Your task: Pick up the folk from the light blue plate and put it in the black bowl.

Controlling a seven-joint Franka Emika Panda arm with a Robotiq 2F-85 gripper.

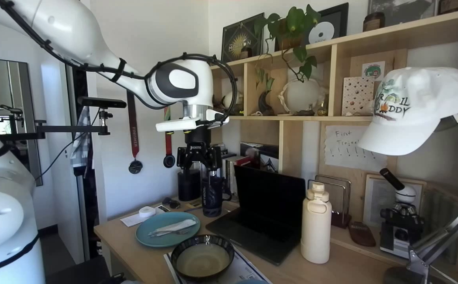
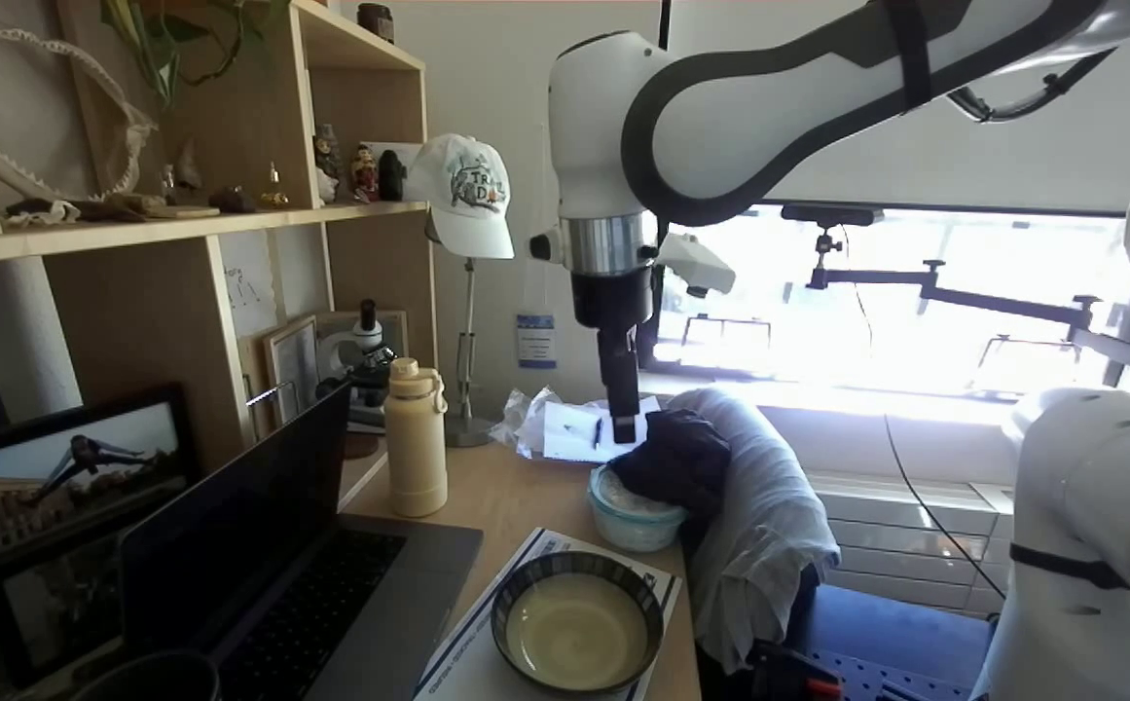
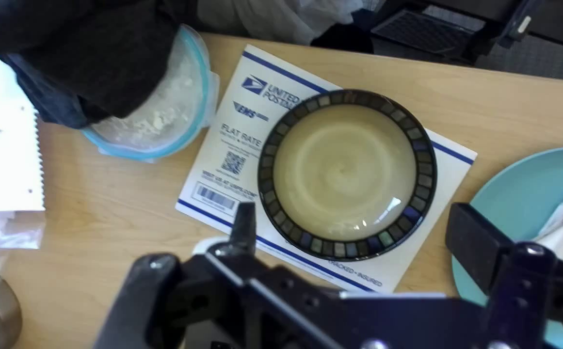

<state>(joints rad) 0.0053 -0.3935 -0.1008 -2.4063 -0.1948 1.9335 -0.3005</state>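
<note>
You're likely preparing to grasp; your spread hand (image 3: 353,215) is hovering, needing shifting down to the fork (image 1: 175,232) on the plate (image 1: 149,225).

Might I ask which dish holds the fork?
The flat, light blue plate: the fork lies on it, while none shows in the black bowl.

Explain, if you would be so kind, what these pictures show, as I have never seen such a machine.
The machine is one mostly white robot arm, ending in a black, two-fingered gripper. Two pictures look on from outside; the wrist view, taken from the arm's end, looks down past the gripper. On the wooden desk is a light blue plate bearing a fork and what looks like a white napkin. Also there are a black bowl, resting on a postal mailer, an open laptop and a cream bottle. The gripper is open and holds nothing.
</note>
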